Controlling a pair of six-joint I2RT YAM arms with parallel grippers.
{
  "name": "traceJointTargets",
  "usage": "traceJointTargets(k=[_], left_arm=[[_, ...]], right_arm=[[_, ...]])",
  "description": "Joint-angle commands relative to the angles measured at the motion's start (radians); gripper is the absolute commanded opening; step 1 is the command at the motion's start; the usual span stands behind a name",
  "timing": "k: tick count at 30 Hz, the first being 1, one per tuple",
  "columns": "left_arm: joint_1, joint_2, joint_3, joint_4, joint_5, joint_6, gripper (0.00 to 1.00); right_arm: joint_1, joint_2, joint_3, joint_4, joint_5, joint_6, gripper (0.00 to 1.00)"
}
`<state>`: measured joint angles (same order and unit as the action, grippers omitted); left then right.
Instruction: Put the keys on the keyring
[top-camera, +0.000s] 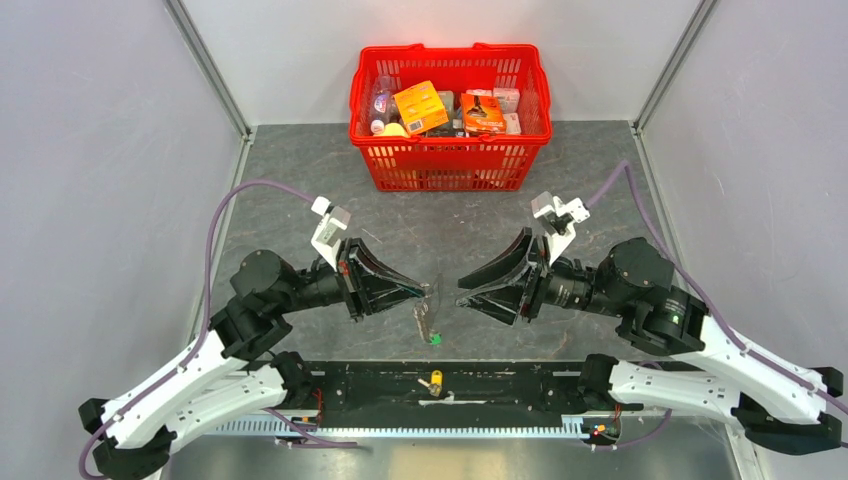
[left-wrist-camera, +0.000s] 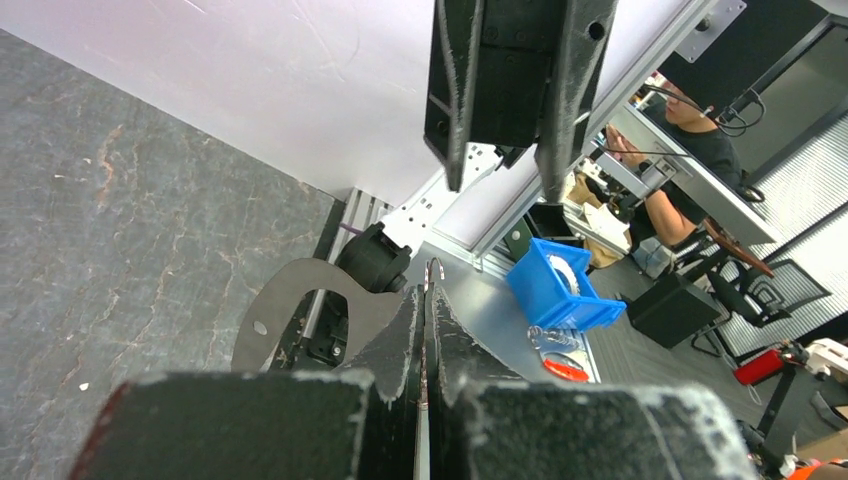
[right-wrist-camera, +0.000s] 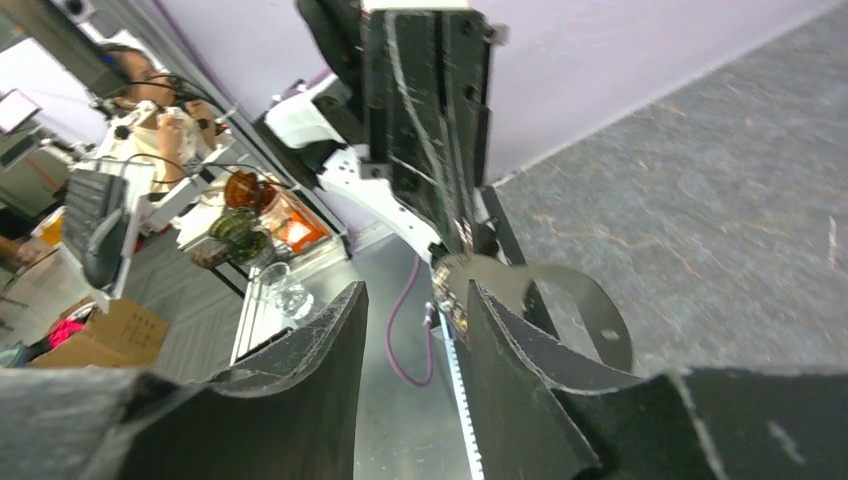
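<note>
Left arm (top-camera: 190, 380), right arm (top-camera: 720, 365): white shells, black joints; purple-grey cable (top-camera: 245, 187) off each wrist. Left gripper (top-camera: 431, 289), right gripper (top-camera: 463, 292): black, wedge-shaped, scuffed white. Green light (top-camera: 678, 318) on right arm.

The left claw (left-wrist-camera: 424, 296) is hiding most of the keyring (left-wrist-camera: 433, 266); the green key (top-camera: 434, 338) is showing too small for detail.

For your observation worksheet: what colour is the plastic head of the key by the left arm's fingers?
Green; the key shows best in the top external view.

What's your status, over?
Left gripper shut on keyring, green key dangling below. Right gripper open, beside it. Yellow key lying between bases. Nothing in the way.
</note>
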<state>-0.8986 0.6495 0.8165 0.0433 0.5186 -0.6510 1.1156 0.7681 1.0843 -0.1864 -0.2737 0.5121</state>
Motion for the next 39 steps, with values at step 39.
traceJointTargets(k=[39], left_arm=[[0.001, -0.206, 0.13, -0.399, -0.245, 0.205, 0.02]], right_arm=[[0.139, 0.556, -0.4, 0.078, -0.185, -0.071, 0.58]])
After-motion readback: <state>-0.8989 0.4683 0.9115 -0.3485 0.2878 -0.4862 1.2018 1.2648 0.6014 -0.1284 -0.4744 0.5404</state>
